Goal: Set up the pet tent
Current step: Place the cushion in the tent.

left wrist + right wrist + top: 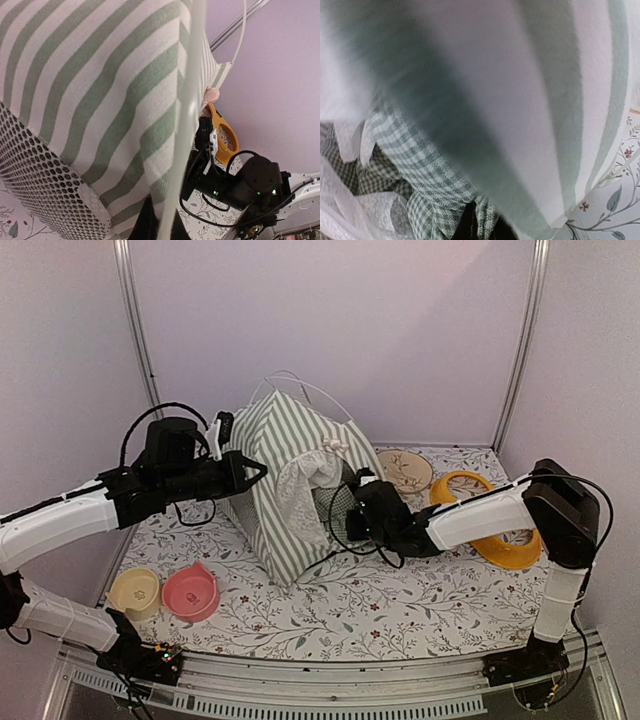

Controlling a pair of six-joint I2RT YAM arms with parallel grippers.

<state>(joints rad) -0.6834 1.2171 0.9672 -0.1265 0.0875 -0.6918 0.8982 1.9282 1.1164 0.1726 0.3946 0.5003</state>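
Bowls: the yellow bowl (135,592) and pink bowl (192,592) sit at the near left of the surface (380,610), well apart from the work. They are at risk only if the tent slides their way.
Right jaws: the right gripper (352,502) is closed together low at the tent's front opening, by the mesh window (338,508). Its wrist view is blurred, so I cannot tell whether it pinches striped cloth or the gingham cushion (425,170). Catching the cushion would drag it out instead of shaping the tent.
Left jaws: the left gripper (256,472) is clamped on the tent's left edge, beside a thin pole (186,125). A slip here would let that wall sag.
Tent: the pet tent (290,455) stands mid-surface, leaning, between both arms. Opposed pulls could tip it or snag the lace curtain (305,485).
Poles: the white loops (310,390) stick out at the top rear and might spring free.
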